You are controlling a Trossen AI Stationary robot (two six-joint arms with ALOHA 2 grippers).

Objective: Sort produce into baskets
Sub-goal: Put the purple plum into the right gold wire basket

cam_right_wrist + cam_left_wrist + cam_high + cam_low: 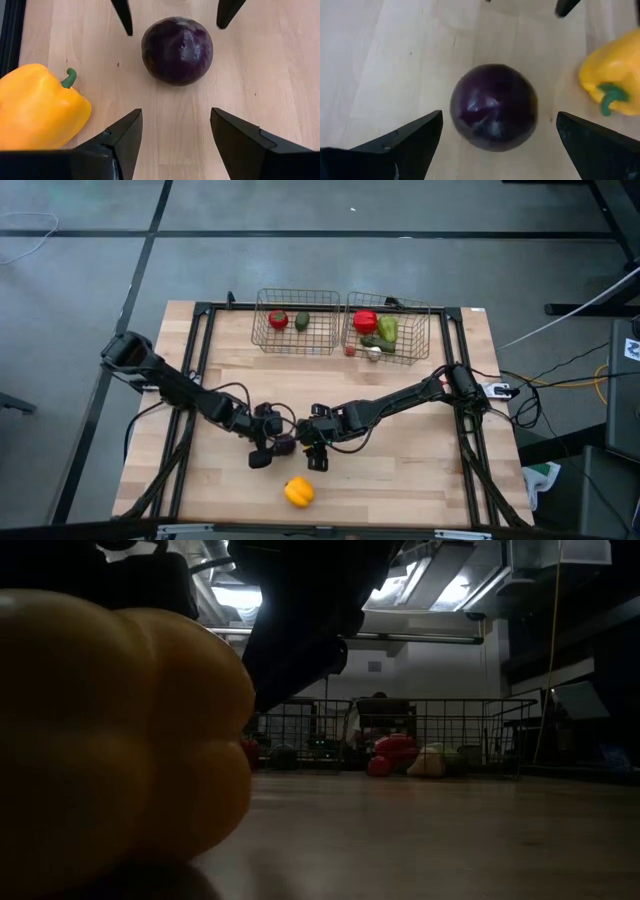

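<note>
Left gripper [495, 145] jaws wide, straddling the purple ball [494, 106] on the table [400, 470] without touching it; right gripper [175, 135] faces it from the other side, jaws partly open, empty, just short of the ball. Yellow pepper [298, 492] lies on its side just beside the ball, nearer the table's front edge. At the far edge sit two wire baskets side by side: left basket [262, 330] has a tomato [278, 320] and a green piece [302, 323], right basket [432, 330] has a red pepper [365, 321], green pieces [386, 330] and small bits I can't make out.
</note>
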